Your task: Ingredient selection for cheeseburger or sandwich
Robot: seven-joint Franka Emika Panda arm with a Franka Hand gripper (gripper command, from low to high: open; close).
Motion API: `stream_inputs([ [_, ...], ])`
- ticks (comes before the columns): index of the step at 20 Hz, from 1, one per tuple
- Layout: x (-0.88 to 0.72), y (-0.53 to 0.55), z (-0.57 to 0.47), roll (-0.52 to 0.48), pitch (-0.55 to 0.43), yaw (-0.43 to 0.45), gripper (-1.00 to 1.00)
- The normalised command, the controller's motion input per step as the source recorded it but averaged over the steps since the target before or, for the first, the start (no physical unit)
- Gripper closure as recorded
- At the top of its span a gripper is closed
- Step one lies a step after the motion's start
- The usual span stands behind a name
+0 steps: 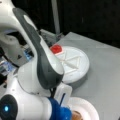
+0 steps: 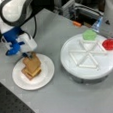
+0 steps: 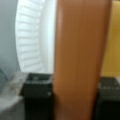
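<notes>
Pincer (image 2: 28,55) pinching top toast square (image 2: 31,63) over sandwich stack (image 2: 31,68) on white plate (image 2: 45,77); crooked release could topple stack.

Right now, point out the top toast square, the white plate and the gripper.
top toast square (image 2: 32,63): front view, its upper face.
white plate (image 2: 46,72): front view, bare right rim.
gripper (image 2: 29,55): front view, between fingertips.

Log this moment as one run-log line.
gripper: at top toast square, fingers either side | sandwich: stacked on white plate | divided tray: lettuce piece, red disc left
</notes>
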Motion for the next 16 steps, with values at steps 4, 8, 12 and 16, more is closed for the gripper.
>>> stream_inputs([
  [4,0.31,-0.25,-0.01,0.261,-0.023,0.129,1.0],
  [8,0.27,-0.19,0.02,0.255,-0.01,0.13,1.0],
  [12,0.23,-0.16,0.06,0.261,0.009,0.125,1.0],
  [16,0.2,-0.13,0.09,0.262,0.02,0.117,1.0],
])
